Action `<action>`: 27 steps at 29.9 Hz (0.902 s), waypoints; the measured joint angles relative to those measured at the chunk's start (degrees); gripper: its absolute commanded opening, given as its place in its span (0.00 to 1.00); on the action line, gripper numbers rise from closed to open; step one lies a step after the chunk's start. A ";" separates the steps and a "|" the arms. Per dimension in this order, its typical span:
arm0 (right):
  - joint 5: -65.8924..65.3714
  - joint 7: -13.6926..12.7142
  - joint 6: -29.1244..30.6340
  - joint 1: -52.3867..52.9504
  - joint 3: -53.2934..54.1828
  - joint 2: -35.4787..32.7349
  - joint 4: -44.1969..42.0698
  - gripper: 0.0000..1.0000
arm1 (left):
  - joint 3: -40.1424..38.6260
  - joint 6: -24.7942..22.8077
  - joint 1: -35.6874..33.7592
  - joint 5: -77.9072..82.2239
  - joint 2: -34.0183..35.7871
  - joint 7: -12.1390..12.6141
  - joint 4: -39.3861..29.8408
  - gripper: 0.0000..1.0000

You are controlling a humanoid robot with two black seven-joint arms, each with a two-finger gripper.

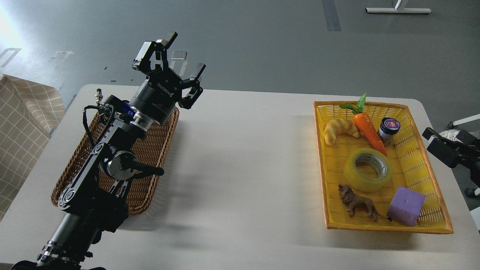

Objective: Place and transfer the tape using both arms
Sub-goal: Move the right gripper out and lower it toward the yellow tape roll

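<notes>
The tape (368, 169), a yellow translucent roll with a grey-white core, lies flat in the middle of the yellow basket (386, 228) at the table's right. My left gripper (184, 53) is open and empty, held up above the far end of a brown wicker basket (150, 150) at the table's left, far from the tape. A black part of my right arm (444, 148) shows at the right edge, just outside the yellow basket's right wall; its fingers cannot be told apart.
The yellow basket also holds a croissant (340, 129), a carrot (369, 129), a small jar (389, 129), a toy lion (356, 204) and a purple cube (406, 205). A checkered cloth (22, 123) hangs at the far left.
</notes>
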 measured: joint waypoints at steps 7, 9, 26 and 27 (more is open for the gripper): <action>0.00 -2.09 1.19 4.52 -7.71 2.53 -1.89 0.93 | -0.06 0.00 -0.30 0.01 0.82 0.01 -0.04 0.98; 0.00 -2.67 1.54 4.67 -8.98 3.81 -4.50 0.89 | -0.25 0.00 -0.15 0.07 0.90 0.01 -0.09 0.98; -0.01 -2.76 1.56 9.22 -10.31 3.19 -16.42 0.92 | -0.42 1.84 0.87 0.10 1.34 0.02 -0.13 0.98; -0.01 -2.77 1.56 9.32 -10.44 3.18 -17.33 0.92 | -0.40 2.09 0.87 0.10 1.35 0.06 -0.13 0.98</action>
